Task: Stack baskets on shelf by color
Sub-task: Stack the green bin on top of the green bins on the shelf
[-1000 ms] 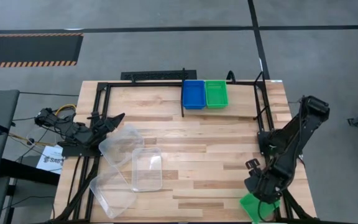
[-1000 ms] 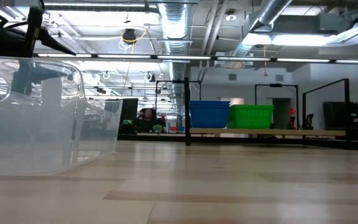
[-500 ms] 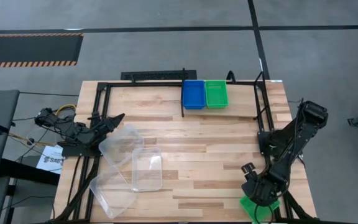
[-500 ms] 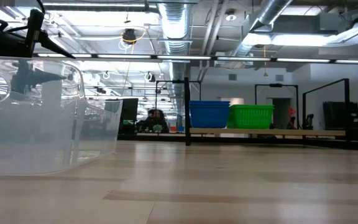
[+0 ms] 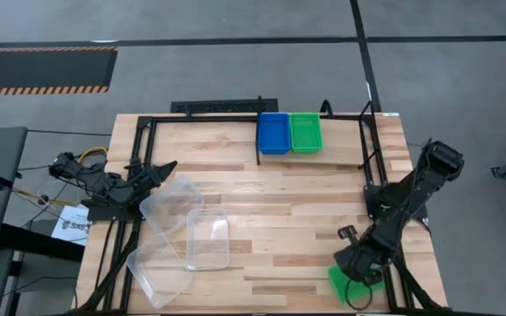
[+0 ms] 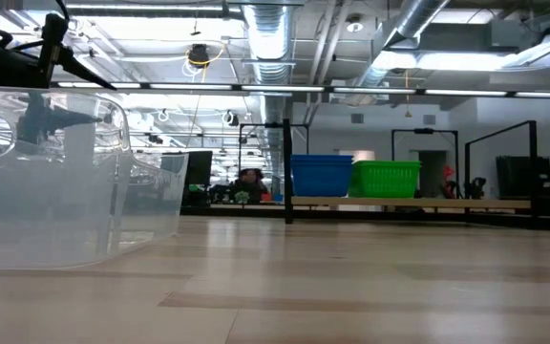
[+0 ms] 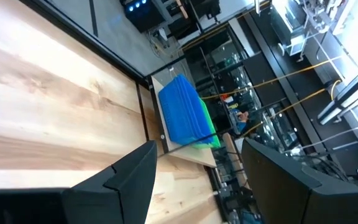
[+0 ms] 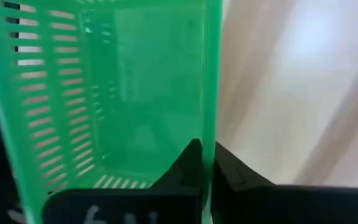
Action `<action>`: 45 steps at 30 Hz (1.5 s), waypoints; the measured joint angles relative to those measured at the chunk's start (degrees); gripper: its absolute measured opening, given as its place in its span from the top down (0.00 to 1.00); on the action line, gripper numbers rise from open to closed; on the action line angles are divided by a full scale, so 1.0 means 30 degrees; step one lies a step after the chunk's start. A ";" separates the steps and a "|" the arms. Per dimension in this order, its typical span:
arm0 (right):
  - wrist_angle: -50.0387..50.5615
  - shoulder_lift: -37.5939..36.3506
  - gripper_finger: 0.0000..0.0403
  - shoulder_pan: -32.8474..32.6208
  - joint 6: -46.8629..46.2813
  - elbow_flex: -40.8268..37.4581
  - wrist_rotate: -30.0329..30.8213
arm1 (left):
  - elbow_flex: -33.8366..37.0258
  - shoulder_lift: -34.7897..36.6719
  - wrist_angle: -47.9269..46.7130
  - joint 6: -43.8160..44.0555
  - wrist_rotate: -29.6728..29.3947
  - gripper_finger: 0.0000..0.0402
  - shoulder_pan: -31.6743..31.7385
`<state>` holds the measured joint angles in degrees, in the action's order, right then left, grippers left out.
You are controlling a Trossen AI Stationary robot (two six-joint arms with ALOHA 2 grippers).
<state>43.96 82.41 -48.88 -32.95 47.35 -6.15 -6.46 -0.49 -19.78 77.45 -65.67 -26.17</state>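
A green basket (image 5: 344,283) lies at the table's near right corner, and my right gripper (image 5: 352,266) is shut on it from above. A blue basket (image 5: 273,132) and another green basket (image 5: 306,132) stand side by side on the shelf (image 6: 418,204) at the far edge. Three clear baskets (image 5: 207,237) lie on the tabletop at the near left, overlapping. Just beyond their far edge my left gripper (image 5: 161,167) hovers open, with nothing between its fingers (image 7: 126,180). My right gripper pinches one side wall of the green basket at its rim (image 8: 209,127). One finger (image 8: 191,163) is inside the basket and the other (image 8: 232,172) outside. The fingers come down from above, nearly straight. Whether the basket is off the table, I cannot tell.
Black metal rails (image 5: 148,140) frame the table's far and side edges, and a black post (image 5: 258,140) stands left of the blue basket. Bare planks (image 5: 288,211) stretch across the table's middle. A person (image 6: 248,182) shows in the room beyond.
My right gripper has shut on the green basket's wall and gone a little toward the table's left edge. The basket has shifted left with it, away from the near right corner.
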 joint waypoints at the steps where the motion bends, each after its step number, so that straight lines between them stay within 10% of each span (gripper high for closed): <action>1: 0.0134 -0.0245 0.97 0.0460 0.0052 0.0000 0.0000 | 0.0007 0.0000 0.0038 0.0103 0.0131 0.44 0.0000; 18: 0.1389 -0.6309 0.98 1.7068 0.0140 0.2016 0.1864 | 0.0014 0.0000 0.0046 0.1851 0.0371 0.44 0.0007; 31: 0.0535 -0.4775 0.99 3.1570 -0.0069 0.5938 -0.0136 | 0.0021 0.0000 0.0024 0.2129 0.0359 0.44 0.0003; 45: 0.0273 -0.1178 0.97 3.3509 0.0455 0.5945 -0.2981 | 0.0021 0.0000 0.0002 0.2114 0.0342 0.44 0.0007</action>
<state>44.78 78.88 51.64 -31.58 65.19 -15.09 -6.39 -0.49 -19.77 83.79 -64.64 -26.15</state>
